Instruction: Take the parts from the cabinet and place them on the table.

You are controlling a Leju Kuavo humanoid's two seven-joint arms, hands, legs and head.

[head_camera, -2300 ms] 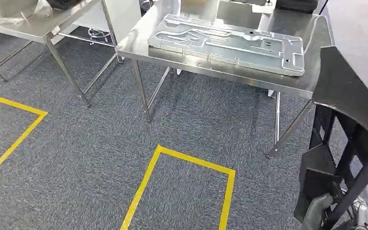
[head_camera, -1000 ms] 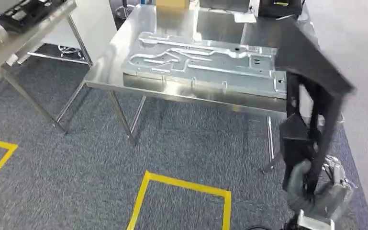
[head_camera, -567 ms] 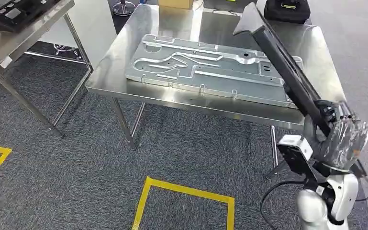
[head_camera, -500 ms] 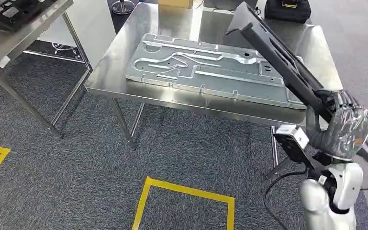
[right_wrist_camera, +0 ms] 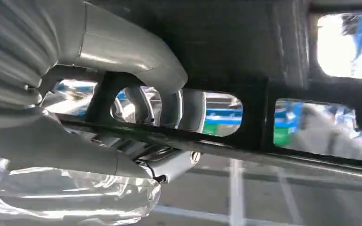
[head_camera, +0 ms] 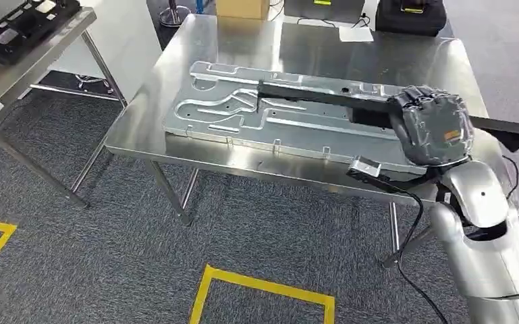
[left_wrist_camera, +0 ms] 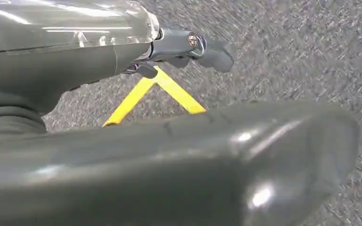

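Two yellow tape outlines are seen on the near carpet, where the left hand [left_wrist_camera: 188, 44] hangs, its grip not discernible. Beyond, a long black frame part [head_camera: 324, 98] is gripped by the right hand [head_camera: 432, 128] over the steel table [head_camera: 142, 121], above the grey metal panel [head_camera: 243, 111]. Farthest, a cardboard box [head_camera: 241, 8] stands.

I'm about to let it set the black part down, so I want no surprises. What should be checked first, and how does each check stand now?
1. Right hand grips the black part: ok.
2. Part is over the steel table: ok.
3. Landing spot is free: not ok, the stamped metal panel lies beneath.
4. Part is level: ok, roughly horizontal.
5. Left hand is away from the table: ok, over the carpet.
6. Part's gap above the panel: cannot tell.
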